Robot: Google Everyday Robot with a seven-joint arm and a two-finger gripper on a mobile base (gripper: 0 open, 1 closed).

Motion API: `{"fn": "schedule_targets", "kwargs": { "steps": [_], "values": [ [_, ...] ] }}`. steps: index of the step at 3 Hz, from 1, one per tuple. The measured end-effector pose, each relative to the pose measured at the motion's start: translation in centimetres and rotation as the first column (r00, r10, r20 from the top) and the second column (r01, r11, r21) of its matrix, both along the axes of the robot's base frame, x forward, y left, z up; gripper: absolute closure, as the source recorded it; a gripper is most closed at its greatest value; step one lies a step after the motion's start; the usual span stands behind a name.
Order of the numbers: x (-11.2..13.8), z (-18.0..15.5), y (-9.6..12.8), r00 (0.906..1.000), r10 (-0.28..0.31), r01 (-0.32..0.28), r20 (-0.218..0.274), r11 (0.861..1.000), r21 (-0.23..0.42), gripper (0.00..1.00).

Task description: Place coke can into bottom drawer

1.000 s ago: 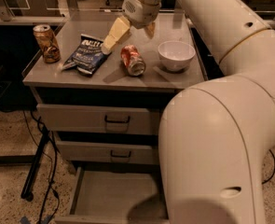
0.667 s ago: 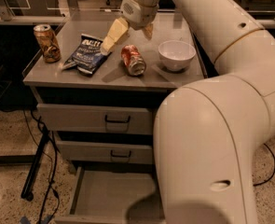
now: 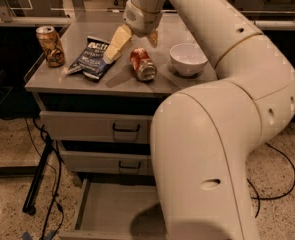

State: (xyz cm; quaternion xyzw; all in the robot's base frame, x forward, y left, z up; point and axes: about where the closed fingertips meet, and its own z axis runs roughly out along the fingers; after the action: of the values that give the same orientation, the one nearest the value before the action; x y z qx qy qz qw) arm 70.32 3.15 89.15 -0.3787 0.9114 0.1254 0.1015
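Camera view, looking down at a grey cabinet with my own pale arm [image 3: 227, 134] filling the right half of the frame.

My gripper [image 3: 133, 49] is hanging just above the coke can [image 3: 143, 64], with its two fingers spread apart and gripping nothing. Over the last second it is barely moving. What is shifting is my big elbow, which is swinging across the lower right of the frame. The can is lying exactly where it was, so I judge the grasp is not yet made and I am only lining up over it.

The coke can is lying on its side on the cabinet top [image 3: 77, 81], silver end toward the camera. It is between a dark chip bag [image 3: 92, 59] and a white bowl [image 3: 188, 59], touching neither.

The bowl is looking empty. The bottom drawer [image 3: 107, 209] is pulled open below, and the floor I can see is bare, though my arm is hiding its right side. The two upper drawers [image 3: 97, 126] are shut. A gold-brown can [image 3: 50, 45] is standing upright at the top's left edge.
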Motion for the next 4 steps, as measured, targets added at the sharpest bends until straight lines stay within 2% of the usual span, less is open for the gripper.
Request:
{"fn": "schedule_targets", "kwargs": {
  "steps": [2, 3, 4],
  "values": [
    [0.9, -2.2, 0.7, 0.9995, 0.001, -0.001, -0.032, 1.0, -0.01, 0.0],
    [1.8, -3.5, 0.2, 0.9994, -0.007, 0.006, -0.034, 1.0, -0.026, 0.0],
    [4.3, -5.4, -0.3, 0.9993, -0.036, 0.036, 0.003, 0.999, -0.004, 0.0]
  ]
}}
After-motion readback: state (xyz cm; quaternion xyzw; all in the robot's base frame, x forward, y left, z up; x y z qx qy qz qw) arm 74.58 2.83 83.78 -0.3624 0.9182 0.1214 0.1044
